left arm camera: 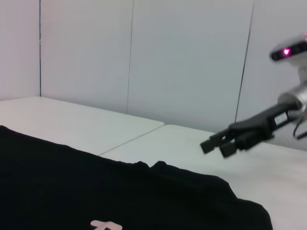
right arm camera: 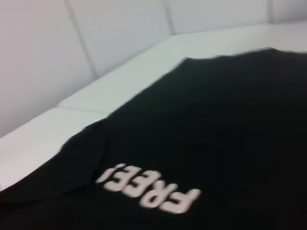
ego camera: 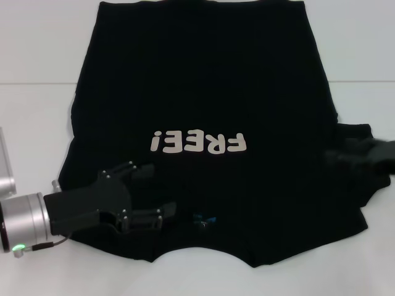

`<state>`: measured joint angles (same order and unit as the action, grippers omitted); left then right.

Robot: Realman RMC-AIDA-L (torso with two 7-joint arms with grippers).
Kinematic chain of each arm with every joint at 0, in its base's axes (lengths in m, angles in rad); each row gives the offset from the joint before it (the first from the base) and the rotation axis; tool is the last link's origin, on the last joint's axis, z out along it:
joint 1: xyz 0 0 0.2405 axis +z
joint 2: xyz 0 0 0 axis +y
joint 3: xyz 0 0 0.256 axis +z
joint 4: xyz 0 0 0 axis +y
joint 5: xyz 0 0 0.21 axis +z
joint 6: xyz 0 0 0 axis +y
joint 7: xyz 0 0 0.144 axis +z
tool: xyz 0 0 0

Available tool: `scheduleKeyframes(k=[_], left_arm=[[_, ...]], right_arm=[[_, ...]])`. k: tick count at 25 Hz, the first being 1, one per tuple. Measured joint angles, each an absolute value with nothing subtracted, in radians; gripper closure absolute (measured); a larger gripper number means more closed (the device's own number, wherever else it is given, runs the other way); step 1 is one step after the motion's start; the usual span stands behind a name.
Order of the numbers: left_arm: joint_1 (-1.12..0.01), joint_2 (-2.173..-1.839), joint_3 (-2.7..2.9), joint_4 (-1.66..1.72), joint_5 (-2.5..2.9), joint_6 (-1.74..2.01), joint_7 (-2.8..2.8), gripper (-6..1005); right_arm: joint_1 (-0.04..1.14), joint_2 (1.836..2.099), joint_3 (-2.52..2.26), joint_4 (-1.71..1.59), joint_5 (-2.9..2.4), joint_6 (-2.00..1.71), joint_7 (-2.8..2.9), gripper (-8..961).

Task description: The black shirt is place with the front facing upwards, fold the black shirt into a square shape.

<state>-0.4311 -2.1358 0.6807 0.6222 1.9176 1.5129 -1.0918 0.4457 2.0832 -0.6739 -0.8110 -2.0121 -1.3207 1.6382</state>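
Nearest, left gripper [ego camera: 154, 191] over the collar side, fingers spread, grasping nothing. Best to lower flat and pinch one layer only. Farther right, right gripper [ego camera: 361, 154] beside the sleeve, open and empty. One black shirt [ego camera: 203, 80] spread on white table [ego camera: 37, 49]; two grippers.

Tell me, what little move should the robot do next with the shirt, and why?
Probably lower the open left gripper onto the near edge of the black shirt and pinch it. The shirt lies flat, lettering up, left sleeve folded in, and that gripper hovers by the collar. The right gripper is over the other side.
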Motion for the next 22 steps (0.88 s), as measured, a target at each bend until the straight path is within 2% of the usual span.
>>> scheduleKeyframes(k=[4,8,12,18,22], left_arm=[[-0.427,-2.129,0.681,0.626,1.919,1.525,-1.091,63],[-0.426,-2.126,0.681,0.63,1.921,1.534,-1.09,63],[-0.429,-2.125,0.681,0.63,1.943,1.535,-1.088,63],[-0.432,-2.127,0.681,0.631,1.961,1.535,-1.07,63],[-0.431,-2.128,0.681,0.631,1.965,1.537,-1.068,63]], right_arm=[[0.421,2.074,-0.673,-1.022,-2.137,-1.366,1.943,127],[0.45,2.047,-0.644,-1.154,-2.358,-1.419,2.311,129],[0.537,2.019,-0.543,-1.155,-2.572,-1.501,2.502,128],[0.591,2.02,-0.52,-1.118,-2.704,-1.477,2.585,128],[0.616,1.999,-0.515,-1.007,-2.703,-1.436,2.605,128]])
